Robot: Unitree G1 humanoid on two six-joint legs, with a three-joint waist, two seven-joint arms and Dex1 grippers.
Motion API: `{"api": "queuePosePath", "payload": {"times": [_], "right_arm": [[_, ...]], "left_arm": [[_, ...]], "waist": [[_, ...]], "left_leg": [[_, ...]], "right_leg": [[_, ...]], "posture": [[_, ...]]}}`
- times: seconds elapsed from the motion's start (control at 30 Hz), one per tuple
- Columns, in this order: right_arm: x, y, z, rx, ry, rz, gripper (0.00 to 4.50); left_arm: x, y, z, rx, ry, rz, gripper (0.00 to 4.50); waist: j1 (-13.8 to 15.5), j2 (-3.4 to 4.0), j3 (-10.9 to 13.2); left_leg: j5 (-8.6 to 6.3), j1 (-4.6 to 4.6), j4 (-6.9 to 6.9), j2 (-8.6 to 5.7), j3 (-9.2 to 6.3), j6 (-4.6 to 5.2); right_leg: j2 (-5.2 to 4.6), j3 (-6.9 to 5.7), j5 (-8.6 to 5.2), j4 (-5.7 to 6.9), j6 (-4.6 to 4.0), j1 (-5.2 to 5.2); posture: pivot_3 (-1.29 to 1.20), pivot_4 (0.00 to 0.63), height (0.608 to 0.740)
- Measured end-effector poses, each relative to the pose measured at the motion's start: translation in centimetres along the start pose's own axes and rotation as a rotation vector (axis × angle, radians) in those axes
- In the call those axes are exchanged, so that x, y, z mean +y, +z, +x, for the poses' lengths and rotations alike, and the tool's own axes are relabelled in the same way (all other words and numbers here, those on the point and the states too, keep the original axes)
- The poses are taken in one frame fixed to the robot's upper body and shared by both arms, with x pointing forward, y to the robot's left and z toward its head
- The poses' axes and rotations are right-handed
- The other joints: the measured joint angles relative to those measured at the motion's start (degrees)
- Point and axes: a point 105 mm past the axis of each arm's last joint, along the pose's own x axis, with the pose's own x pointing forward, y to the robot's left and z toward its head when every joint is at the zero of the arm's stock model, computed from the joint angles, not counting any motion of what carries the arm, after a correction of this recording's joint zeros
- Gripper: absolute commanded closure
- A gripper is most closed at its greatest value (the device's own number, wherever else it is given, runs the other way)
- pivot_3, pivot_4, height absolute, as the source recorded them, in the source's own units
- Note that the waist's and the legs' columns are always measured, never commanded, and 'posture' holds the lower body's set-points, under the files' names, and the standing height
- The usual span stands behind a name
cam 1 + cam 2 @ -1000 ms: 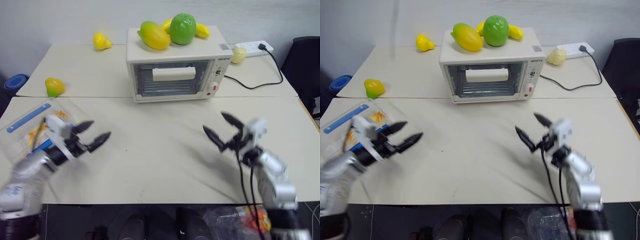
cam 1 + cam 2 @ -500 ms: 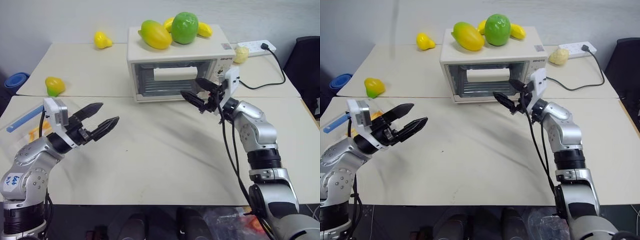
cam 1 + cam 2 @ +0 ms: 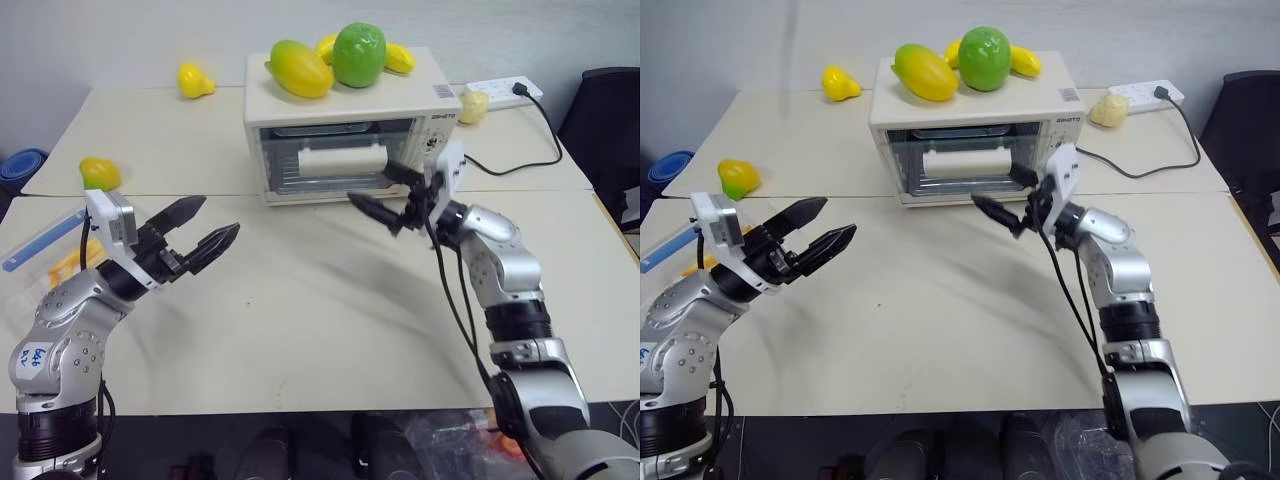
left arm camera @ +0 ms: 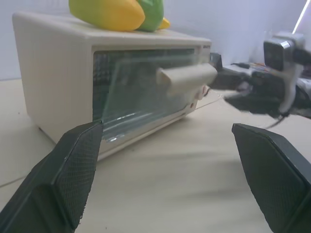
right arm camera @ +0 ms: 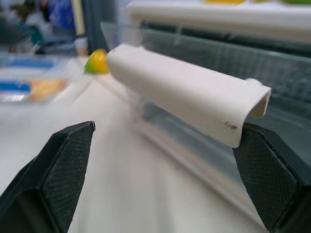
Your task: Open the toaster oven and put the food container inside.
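Note:
The cream-white toaster oven (image 3: 350,130) stands at the table's middle back, its glass door partly open and tilted outward at the top, with a white bar handle (image 3: 343,160). My right gripper (image 3: 370,183) is open at that handle. In the right wrist view the handle (image 5: 189,97) lies between the two black fingers (image 5: 63,165), the right finger's tip hooked behind its end. My left gripper (image 3: 218,217) hangs open and empty over the table's left side, pointing at the oven (image 4: 63,73). The food container (image 3: 45,245) lies at the far left, mostly hidden behind my left arm, showing a blue strip and orange food.
A yellow mango (image 3: 298,68), a green fruit (image 3: 358,52) and other yellow fruit sit on the oven's top. A yellow pear (image 3: 195,80) and a yellow-green fruit (image 3: 100,172) lie at back left. A power strip (image 3: 500,92) with its black cable is at back right.
My right gripper has risen from the near table and swung left up to the oven's handle. My left gripper has lifted and moved a little right. Both stayed open.

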Motion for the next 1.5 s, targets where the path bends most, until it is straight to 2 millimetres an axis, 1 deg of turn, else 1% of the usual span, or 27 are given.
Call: {"api": "queuePosePath", "payload": {"times": [0.07, 0.2, 0.27, 0.3, 0.37, 0.43, 0.5, 0.57, 0.63, 0.73, 0.8, 0.9, 0.97, 1.0, 1.03, 1.1, 1.17, 1.23, 1.3, 1.37, 1.4, 1.43, 1.47, 1.5], "right_arm": [[0.8, -0.9, -0.3, 0.025, 0.025, 0.002, 0.00], [2.1, -2.5, -0.8, 0.083, 0.062, -0.012, 0.00], [2.4, -2.9, -0.9, 0.085, 0.062, -0.007, 0.00], [2.6, -3.0, -0.9, 0.085, 0.063, -0.005, 0.00], [2.8, -3.0, -0.9, 0.082, 0.061, -0.006, 0.00], [3.0, -3.1, -0.9, 0.077, 0.053, -0.004, 0.00], [3.1, -3.4, -1.1, 0.082, 0.044, -0.001, 0.00], [3.3, -3.8, -1.3, 0.095, 0.036, -0.006, 0.00], [3.5, -4.3, -1.7, 0.105, 0.027, -0.014, 0.00], [4.0, -5.3, -3.1, 0.122, 0.001, -0.020, 0.00], [4.8, -6.2, -4.6, 0.143, -0.012, -0.022, 0.00], [5.4, -7.9, -8.5, 0.206, -0.082, -0.008, 0.00], [5.6, -8.9, -11.4, 0.247, -0.158, 0.003, 0.00], [5.7, -9.1, -12.9, 0.266, -0.194, 0.005, 0.00], [5.7, -9.1, -13.8, 0.274, -0.220, 0.003, 0.00], [5.6, -8.5, -15.1, 0.271, -0.258, -0.013, 0.00], [5.4, -7.8, -15.5, 0.255, -0.277, -0.033, 0.00], [5.4, -7.4, -15.4, 0.258, -0.260, -0.055, 0.00], [5.5, -7.0, -15.2, 0.253, -0.232, -0.076, 0.00], [5.1, -6.5, -14.2, 0.221, -0.224, -0.098, 0.00], [4.8, -6.0, -13.3, 0.185, -0.224, -0.107, 0.00], [4.7, -5.5, -12.6, 0.147, -0.220, -0.110, 0.00], [4.7, -4.7, -11.6, 0.081, -0.197, -0.084, 0.00], [4.8, -3.7, -10.5, 0.007, -0.174, -0.069, 0.00]], "left_arm": [[0.3, 0.2, 0.8, -0.011, -0.007, 0.002, 0.54], [1.1, 2.0, 3.3, -0.083, -0.024, 0.013, 1.72], [1.4, 2.4, 4.5, -0.096, -0.034, 0.010, 2.33], [1.7, 2.3, 5.0, -0.091, -0.035, 0.014, 2.61], [2.1, 1.6, 5.7, -0.076, -0.031, 0.009, 3.20], [2.6, 0.2, 6.6, -0.044, -0.023, -0.001, 3.81], [2.7, -1.5, 7.5, 0.022, -0.032, 0.024, 4.47], [2.3, -3.5, 8.2, 0.089, -0.054, 0.035, 4.49], [2.1, -4.8, 8.5, 0.126, -0.071, 0.036, 4.49], [1.5, -5.4, 8.5, 0.149, -0.116, 0.063, 4.49], [1.2, -5.8, 8.5, 0.165, -0.132, 0.085, 4.49], [0.8, -7.2, 8.1, 0.206, -0.141, 0.101, 4.49], [0.7, -8.4, 7.6, 0.231, -0.114, 0.100, 4.49], [0.8, -9.1, 7.3, 0.247, -0.088, 0.105, 4.49], [0.9, -9.8, 6.8, 0.263, -0.068, 0.106, 4.49], [0.6, -11.0, 6.3, 0.282, -0.040, 0.099, 4.49], [-0.1, -11.2, 5.9, 0.262, -0.024, 0.105, 4.49], [-0.7, -11.4, 5.4, 0.242, -0.016, 0.106, 4.49], [-1.0, -11.5, 4.2, 0.227, 0.012, 0.099, 4.49], [-1.1, -11.5, 1.8, 0.197, 0.071, 0.050, 4.09], [-1.2, -11.2, 0.5, 0.172, 0.105, 0.026, 3.89], [-1.1, -10.9, -0.3, 0.150, 0.129, 0.012, 3.64], [-0.9, -10.0, -1.3, 0.120, 0.173, 0.000, 3.31], [-0.5, -8.9, -2.7, 0.083, 0.244, -0.003, 3.02]], "waist": [[-0.19, 0.00, 0.00], [-0.18, -0.02, 0.01], [-0.11, -0.01, 0.01], [-0.16, -0.01, 0.01], [-0.15, -0.01, 0.01], [-0.11, -0.01, 0.01], [0.08, -0.01, 0.01], [0.14, -0.01, 0.01], [0.16, -0.02, 0.01], [0.36, -0.02, 0.01], [0.53, -0.02, 0.01], [1.56, -0.02, 0.01], [1.88, -0.02, 0.01], [1.98, -0.03, 0.01], [2.04, -0.03, 0.02], [1.83, -0.03, 0.01], [1.64, -0.03, 0.01], [1.64, -0.01, 0.00], [1.63, -0.01, 0.00], [1.38, -0.01, 0.00], [1.25, -0.03, 0.01], [1.40, -0.03, 0.01], [1.58, -0.03, 0.02], [1.55, -0.03, 0.01]], "left_leg": [[0.00, 0.05, 0.02, -0.03, -0.01, 0.00], [0.00, 0.06, 0.10, -0.04, 0.02, -0.02], [0.00, 0.06, 0.08, -0.04, 0.01, -0.03], [0.00, 0.06, 0.07, -0.04, 0.01, -0.03], [0.00, 0.05, 0.06, -0.06, -0.03, -0.03], [0.00, 0.03, 0.08, -0.07, -0.04, -0.04], [0.01, 0.03, 0.08, -0.10, -0.04, -0.04], [0.00, 0.02, 0.10, -0.13, -0.03, -0.04], [0.01, -0.02, 0.10, -0.12, -0.05, -0.04], [0.00, -0.06, 0.07, -0.13, -0.07, -0.03], [0.00, -0.07, 0.12, -0.17, -0.07, -0.02], [0.00, -0.01, 0.19, -0.25, -0.06, 0.04], [0.01, 0.03, 0.20, -0.31, -0.03, 0.08], [0.02, 0.08, 0.22, -0.31, -0.02, 0.09], [0.03, 0.10, 0.24, -0.31, -0.02, 0.11], [0.04, 0.17, 0.23, -0.28, 0.04, 0.12], [0.03, 0.22, 0.20, -0.21, 0.05, 0.10], [0.03, 0.26, 0.17, -0.21, 0.10, 0.10], [0.02, 0.27, 0.17, -0.20, 0.09, 0.10], [0.02, 0.28, 0.15, -0.16, 0.11, 0.09], [0.01, 0.27, 0.16, -0.11, 0.08, 0.07], [0.01, 0.27, 0.17, -0.10, 0.04, 0.05], [0.01, 0.25, 0.17, -0.10, 0.02, 0.05], [0.01, 0.25, 0.17, -0.09, -0.01, 0.04]], "right_leg": [[0.06, -0.05, 0.02, 0.04, 0.04, -0.04], [0.07, -0.04, 0.02, 0.04, 0.04, -0.11], [0.08, -0.04, 0.02, 0.08, 0.04, -0.12], [0.08, -0.04, 0.02, 0.12, 0.04, -0.13], [0.09, -0.03, 0.02, 0.12, 0.04, -0.15], [0.10, -0.04, 0.03, 0.10, 0.05, -0.16], [0.10, -0.05, 0.03, 0.10, 0.05, -0.15], [0.09, -0.04, 0.04, 0.09, 0.06, -0.15], [0.08, -0.05, 0.04, 0.11, 0.07, -0.18], [0.06, -0.07, 0.04, 0.06, 0.07, -0.19], [0.02, -0.08, 0.06, 0.05, 0.12, -0.16], [0.03, -0.06, 0.12, 0.00, 0.22, -0.03], [0.04, -0.01, 0.14, -0.09, 0.25, -0.01], [0.02, 0.02, 0.14, -0.11, 0.26, 0.03], [0.02, 0.04, 0.16, -0.12, 0.30, 0.06], [0.00, 0.14, 0.18, -0.09, 0.33, 0.07], [0.00, 0.17, 0.18, -0.09, 0.32, 0.07], [-0.01, 0.22, 0.18, -0.09, 0.32, 0.07], [-0.01, 0.30, 0.18, -0.10, 0.32, 0.09], [-0.02, 0.56, 0.18, -0.10, 0.32, 0.07], [0.00, 0.67, 0.17, -0.11, 0.31, 0.06], [0.00, 0.66, 0.17, -0.11, 0.29, 0.07], [0.00, 0.66, 0.16, -0.11, 0.28, 0.06], [0.00, 0.65, 0.16, -0.12, 0.27, 0.07]], "posture": [[0.00, 0.150, 0.740], [0.00, 0.150, 0.740], [0.00, 0.150, 0.740], [0.00, 0.150, 0.740], [0.00, 0.150, 0.740], [0.00, 0.150, 0.740], [0.00, 0.150, 0.740], [0.00, 0.150, 0.740], [0.00, 0.150, 0.740], [0.00, 0.150, 0.740], [0.00, 0.150, 0.740], [0.00, 0.150, 0.740], [0.00, 0.150, 0.740], [0.00, 0.150, 0.740], [0.00, 0.150, 0.740], [0.00, 0.150, 0.740], [0.00, 0.150, 0.740], [0.00, 0.150, 0.740], [0.00, 0.150, 0.740], [0.00, 0.150, 0.740], [0.00, 0.150, 0.740], [0.00, 0.150, 0.740], [0.00, 0.150, 0.740], [0.00, 0.150, 0.740]]}}
